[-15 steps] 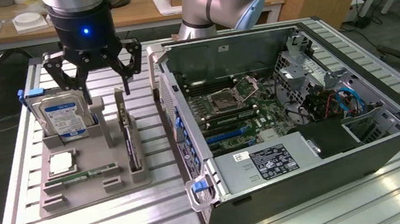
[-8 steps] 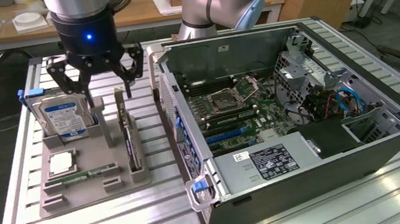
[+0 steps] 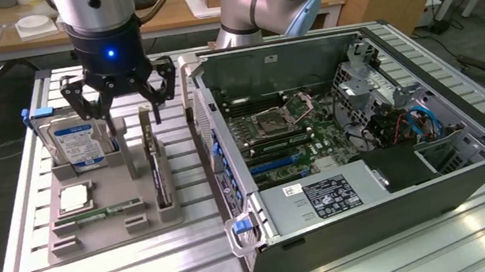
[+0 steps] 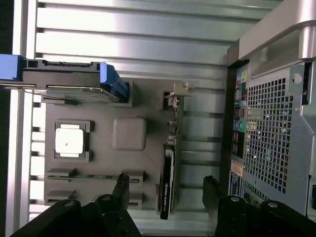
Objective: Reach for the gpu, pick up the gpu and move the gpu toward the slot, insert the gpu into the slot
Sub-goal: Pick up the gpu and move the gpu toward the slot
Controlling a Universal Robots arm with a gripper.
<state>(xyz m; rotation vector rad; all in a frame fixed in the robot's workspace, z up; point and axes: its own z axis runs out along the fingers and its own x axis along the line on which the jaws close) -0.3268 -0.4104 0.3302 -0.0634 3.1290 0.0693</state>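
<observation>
The gpu (image 3: 157,166) is a thin dark card standing on edge in a slot of the grey holder tray (image 3: 130,181). In the wrist view the gpu (image 4: 168,173) runs lengthwise between my two fingers, and its silver bracket (image 4: 176,95) is at the far end. My gripper (image 3: 127,115) hangs open a little above the card and holds nothing. Seen from the wrist, the gripper (image 4: 166,190) has one finger on each side of the card, clear of it. The blue slot (image 3: 272,162) lies on the motherboard inside the open computer case (image 3: 463,174).
The tray also holds an upright silver hard drive (image 3: 76,143) with a blue label, a square processor chip (image 3: 76,196) and a green memory stick (image 3: 106,210). The case's rear wall (image 4: 269,128) stands close beside the tray. Behind it is a wooden desk (image 3: 167,18).
</observation>
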